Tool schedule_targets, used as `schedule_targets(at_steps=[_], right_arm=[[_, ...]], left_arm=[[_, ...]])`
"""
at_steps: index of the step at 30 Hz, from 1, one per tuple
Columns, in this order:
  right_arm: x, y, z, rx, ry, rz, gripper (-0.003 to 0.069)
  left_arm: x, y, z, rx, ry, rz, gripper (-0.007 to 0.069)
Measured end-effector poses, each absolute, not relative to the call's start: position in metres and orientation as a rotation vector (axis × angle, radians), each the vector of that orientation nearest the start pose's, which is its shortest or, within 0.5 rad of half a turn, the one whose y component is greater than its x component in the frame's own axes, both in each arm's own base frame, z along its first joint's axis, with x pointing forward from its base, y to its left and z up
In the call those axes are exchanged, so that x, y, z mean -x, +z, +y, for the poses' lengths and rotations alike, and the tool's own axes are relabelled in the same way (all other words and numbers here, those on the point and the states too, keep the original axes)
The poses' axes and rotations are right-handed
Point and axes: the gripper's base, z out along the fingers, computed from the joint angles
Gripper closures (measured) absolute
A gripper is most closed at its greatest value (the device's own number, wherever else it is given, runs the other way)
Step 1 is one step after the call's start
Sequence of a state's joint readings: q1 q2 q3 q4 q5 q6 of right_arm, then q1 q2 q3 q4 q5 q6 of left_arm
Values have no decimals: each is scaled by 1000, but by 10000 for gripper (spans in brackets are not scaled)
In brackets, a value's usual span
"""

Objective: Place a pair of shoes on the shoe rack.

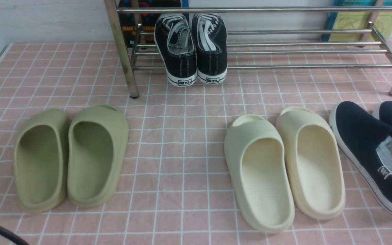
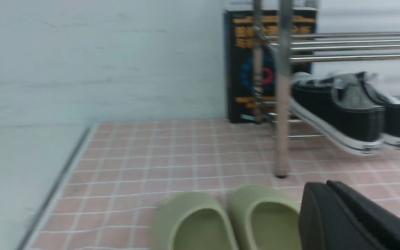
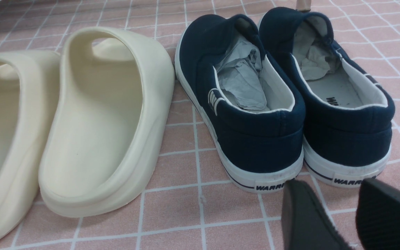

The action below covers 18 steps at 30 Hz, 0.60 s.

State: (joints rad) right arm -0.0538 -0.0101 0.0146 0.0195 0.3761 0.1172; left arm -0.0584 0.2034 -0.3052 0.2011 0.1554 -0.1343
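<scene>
Left end effector (image 2: 316, 205) clenched, right end effector (image 3: 328, 215) released with fingers apart, two black canvas sneakers with white laces (image 1: 197, 51) side by side on the lower bars of the shiny chrome shoe rack (image 1: 305, 66)

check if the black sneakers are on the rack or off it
On it: both black sneakers rest on the lower bars of the rack.

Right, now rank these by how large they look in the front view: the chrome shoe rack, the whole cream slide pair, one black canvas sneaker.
1. Chrome shoe rack
2. Cream slide pair
3. Black canvas sneaker
</scene>
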Motion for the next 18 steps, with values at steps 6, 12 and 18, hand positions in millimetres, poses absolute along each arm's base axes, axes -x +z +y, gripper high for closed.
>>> schedule_targets(at_steps=[6,12,18], right_arm=[[-52,175,-2,-171,63,1857,419],[-52,175,-2,-171,63,1857,419],[-52,175,-2,-172,64,1857,419]], left_arm=[[-55,223,5,15,117,1550,606],[-56,187,6,56,90,1694,606],[-55,179,6,80,55,1773,606]])
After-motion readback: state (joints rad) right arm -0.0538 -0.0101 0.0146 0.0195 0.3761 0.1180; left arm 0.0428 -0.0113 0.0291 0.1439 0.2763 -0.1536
